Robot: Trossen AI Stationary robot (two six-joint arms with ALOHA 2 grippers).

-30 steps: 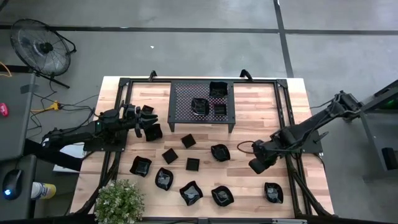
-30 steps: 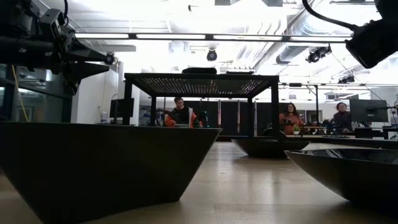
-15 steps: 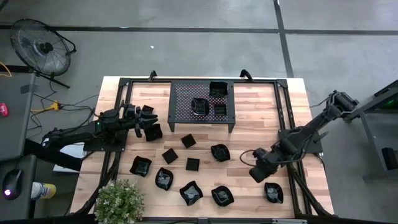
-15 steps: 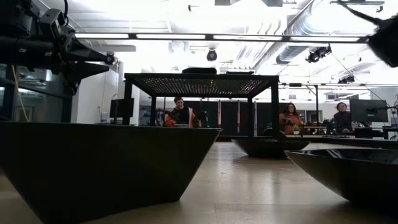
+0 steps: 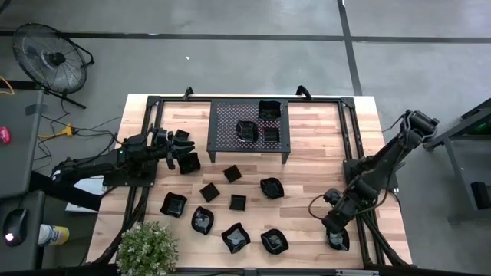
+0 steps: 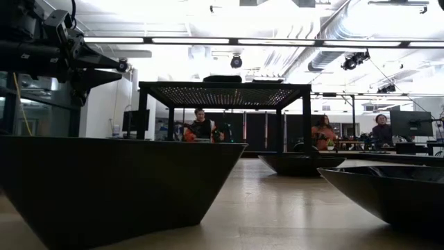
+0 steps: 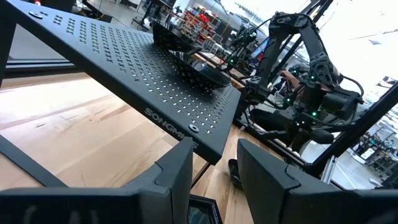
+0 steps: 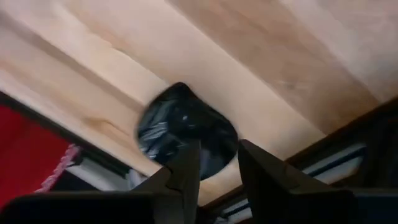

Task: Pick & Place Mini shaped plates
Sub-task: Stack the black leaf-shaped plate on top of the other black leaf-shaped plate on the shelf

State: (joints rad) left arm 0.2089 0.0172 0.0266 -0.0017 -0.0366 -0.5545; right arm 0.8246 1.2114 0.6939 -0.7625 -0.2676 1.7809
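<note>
Black glossy dishes lie scattered over the near half of our wooden table (image 5: 314, 165), and three more already sit on the perforated rack (image 5: 230, 136) at the far side. We judge the step in hand to be the reach for the next pick. Our right gripper (image 5: 331, 223) hangs over the near right corner of the table, just above the wavy-rimmed dish (image 5: 337, 238) that lies there alone, well apart from the row of dishes to its left. In the right wrist view that dish (image 8: 186, 134) shows between and beyond the two fingers, which stand apart with a clear gap; they hold nothing and do not touch the rim yet. The next move, as we see it, calls for a straight descent so one finger drops inside the bowl and the other outside its rim, then a close on the rim.

Our left gripper (image 5: 178, 149) waits at the far left of the table, beside the rack's left leg. Its fingers (image 7: 177, 171) stand apart, and we cannot tell whether the dark shape between them, low in the left wrist view, is a dish in its grip.
</note>
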